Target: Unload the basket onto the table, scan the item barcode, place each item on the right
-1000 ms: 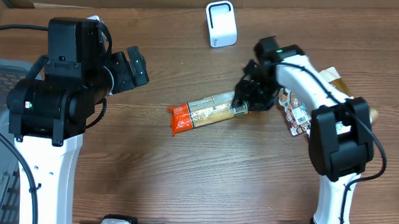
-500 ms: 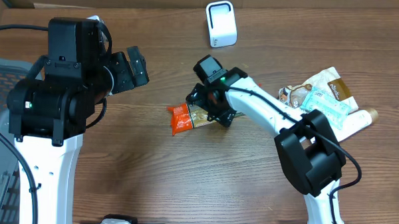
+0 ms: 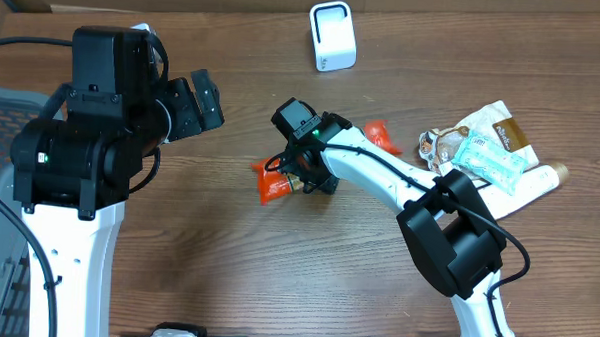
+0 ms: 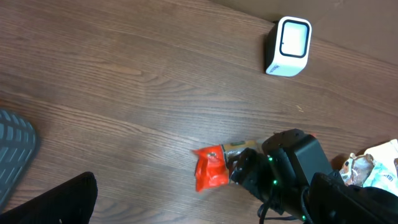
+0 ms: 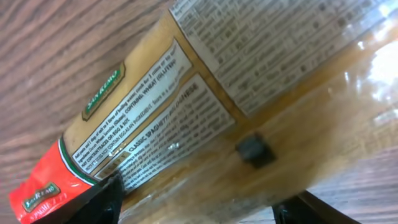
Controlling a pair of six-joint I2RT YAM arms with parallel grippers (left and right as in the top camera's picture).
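1. Overhead view: my right arm reaches across the brown wooden table (image 3: 276, 278) to the middle. My right gripper (image 3: 300, 176) sits down over the long clear spaghetti packet with a red end (image 3: 270, 182). The packet lies flat near the table's centre, its red end poking out toward my left side. The small white box-shaped barcode scanner (image 3: 332, 36) stands well apart from it, at the far edge. My left gripper (image 3: 208, 101) hangs in the air off to the left, its jaws wide and holding nothing. A heap of assorted snack and wipe packets (image 3: 486, 150) lies on the right side.

2. Left wrist view: the packet's red end shows just beside the black body of my right gripper, with the scanner farther up the table. A corner of a grey ribbed bin (image 4: 13, 140) shows at the left edge.

3. Right wrist view: the packet's printed label fills the frame, slanting from lower left to upper right. My two dark fingertips (image 5: 102, 199) stand far apart at the bottom corners, straddling the packet. I cannot tell whether they touch it.
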